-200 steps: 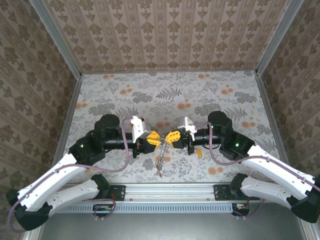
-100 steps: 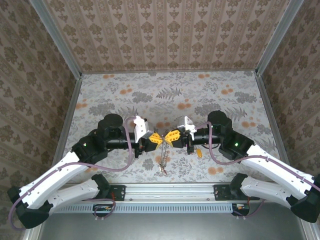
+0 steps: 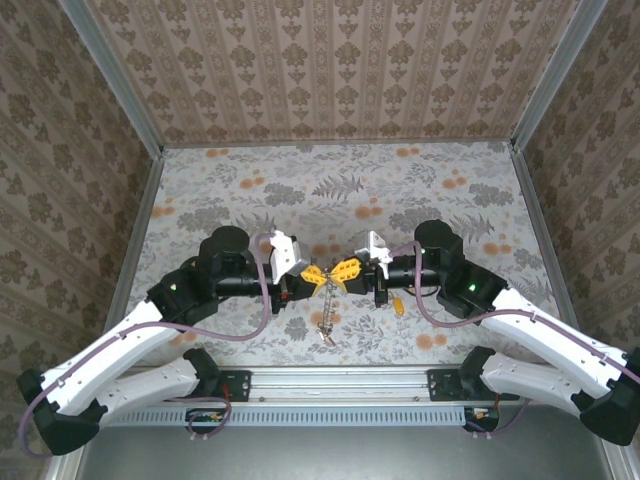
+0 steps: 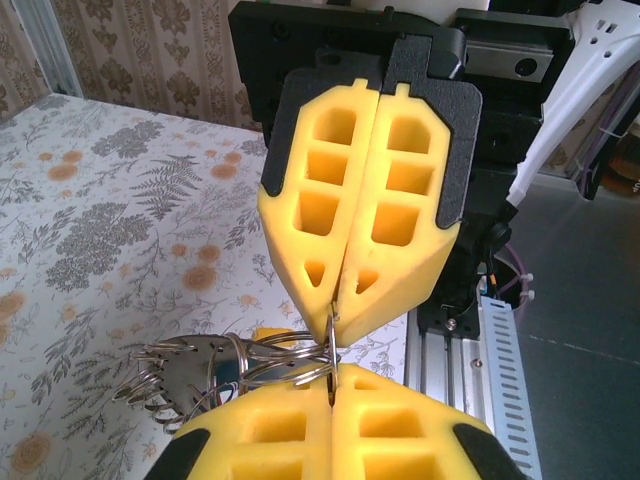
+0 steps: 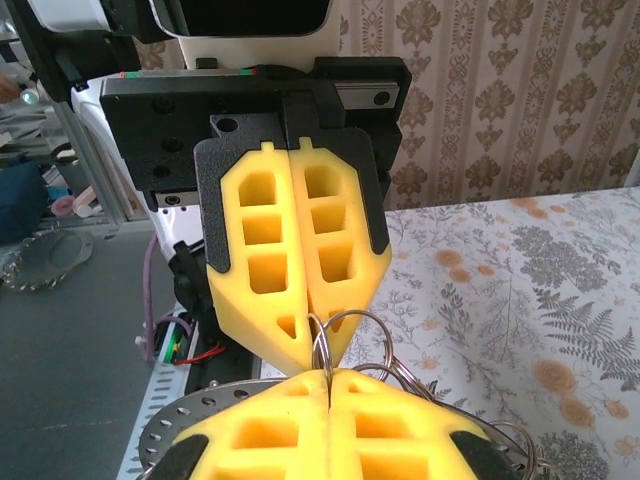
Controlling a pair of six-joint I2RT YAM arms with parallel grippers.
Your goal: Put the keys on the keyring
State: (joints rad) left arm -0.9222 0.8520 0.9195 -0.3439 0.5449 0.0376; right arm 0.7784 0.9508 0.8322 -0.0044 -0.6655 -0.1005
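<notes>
Spreading across the top view, the floral-printed bench (image 3: 400, 190) carried both arms, which met tip to tip at centre frame. The left gripper (image 3: 311, 276) and right gripper (image 3: 349, 270) were each closed tight, both pinching the keyring (image 3: 325, 315), which trailed as a chain-like strand toward the lower edge. The left wrist view gave finer detail. Blocky yellow foam fingers (image 4: 320, 210) with square hollows showed there, thin wire loops crossed at lower centre, and the keys (image 4: 190, 372) sat bunched at lower left, grey and metallic.
</notes>
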